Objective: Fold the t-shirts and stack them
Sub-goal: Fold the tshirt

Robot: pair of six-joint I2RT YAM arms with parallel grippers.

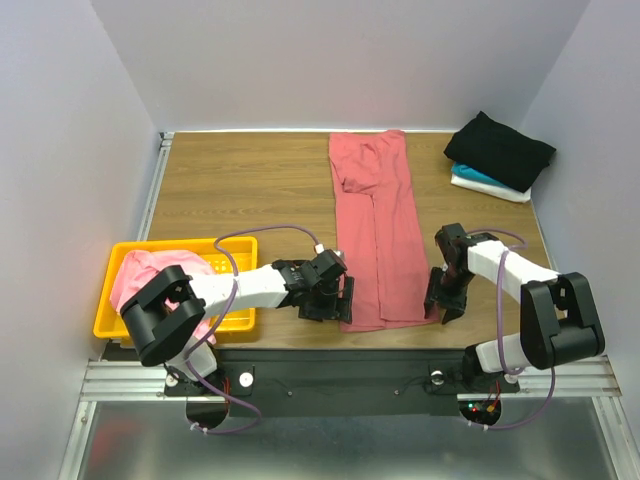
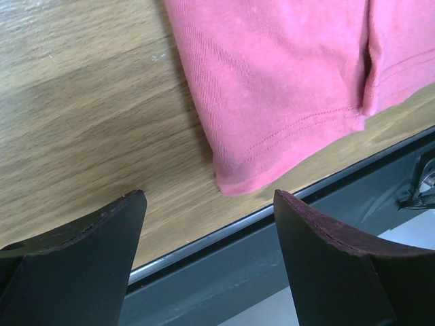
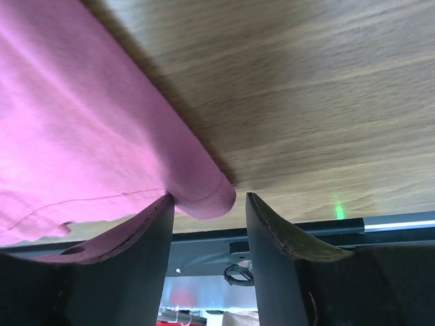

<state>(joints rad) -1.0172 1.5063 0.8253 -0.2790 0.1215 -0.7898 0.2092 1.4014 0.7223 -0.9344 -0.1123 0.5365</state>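
A dusty-red t-shirt lies folded into a long narrow strip down the middle of the table, its hem at the near edge. My left gripper is at the hem's left corner. In the left wrist view that corner lies just ahead of the wide gap, and the left gripper is open and touches no cloth. My right gripper is at the hem's right corner. That corner sits between the tips of the right gripper, against the left finger, with a gap to the other.
A yellow slotted basket at the near left holds a light pink t-shirt. A folded black t-shirt rests on teal and white folded cloth at the far right. The table's metal front edge runs right under both grippers.
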